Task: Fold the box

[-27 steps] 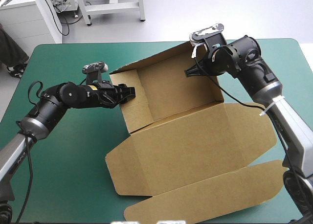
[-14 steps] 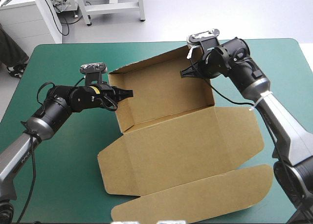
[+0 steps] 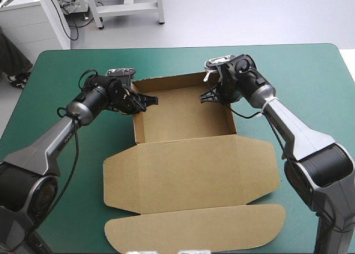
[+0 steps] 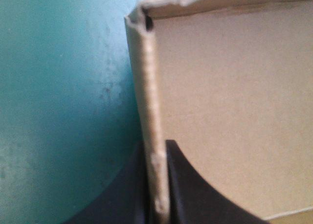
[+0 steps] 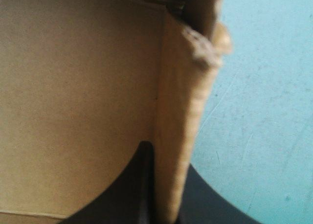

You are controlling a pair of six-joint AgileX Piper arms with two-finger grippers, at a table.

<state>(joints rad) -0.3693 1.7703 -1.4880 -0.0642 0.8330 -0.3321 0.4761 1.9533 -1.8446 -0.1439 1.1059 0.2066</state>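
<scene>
Teal-green tabletop [image 3: 66, 171] across the whole scene, and sitting on it, toward the far middle, is the brown box [image 3: 183, 115], an open tray with its walls raised. Its lid [image 3: 188, 173] lies flat on the near side of the tray, with a long rounded flap [image 3: 194, 229] reaching almost to the near edge of the tabletop. Both arms are in on the far corners. The left gripper [image 3: 145, 102] is at the tray's left wall [image 3: 135, 121], right up by the far-left corner, and the right gripper [image 3: 206, 96] is at the right wall [image 3: 232, 118], close to the far-right corner. Over to the left wrist view: the black fingers [image 4: 186, 185] are all but closed, pinching the left wall edge-on, one finger inside the tray and one outside over the teal-green cover, the corner fold standing just ahead of them. The right wrist view shows the same grip mirrored: its black fingers [image 5: 132, 185] are clamped narrow on the right wall, one inside against the brown board and one outside, with the slightly crumpled top edge of the corner ahead. The far wall [image 3: 169, 81] stands upright between the two grippers, and the tray floor sits flat on the tabletop.
</scene>
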